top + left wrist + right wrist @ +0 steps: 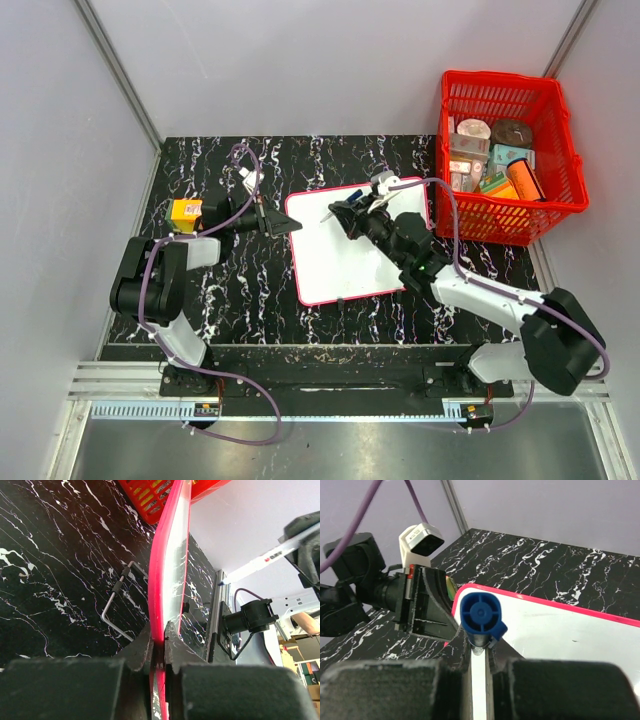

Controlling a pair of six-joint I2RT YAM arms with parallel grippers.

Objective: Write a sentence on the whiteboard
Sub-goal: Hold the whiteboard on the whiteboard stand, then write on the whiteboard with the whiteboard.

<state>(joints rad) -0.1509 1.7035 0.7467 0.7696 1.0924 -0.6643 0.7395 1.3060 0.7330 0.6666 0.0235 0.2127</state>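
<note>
The whiteboard (350, 265), white with a red-pink frame, is raised above the black marbled table. My left gripper (290, 226) is shut on its left edge; in the left wrist view the jaws (161, 630) pinch the red frame (159, 575). My right gripper (352, 212) is shut on a marker (338, 210) over the board's upper left part, tip pointing left. The right wrist view shows the marker's blue end (480, 612) between my fingers, above the board (560, 635). The marker's white barrel also shows in the left wrist view (260, 560). No sentence shows on the board.
A red basket (500, 210) full of small items stands at the back right, close to the board's right corner. A yellow box (186, 211) sits at the left behind my left arm. A bent wire stand (117, 600) lies by the board's edge.
</note>
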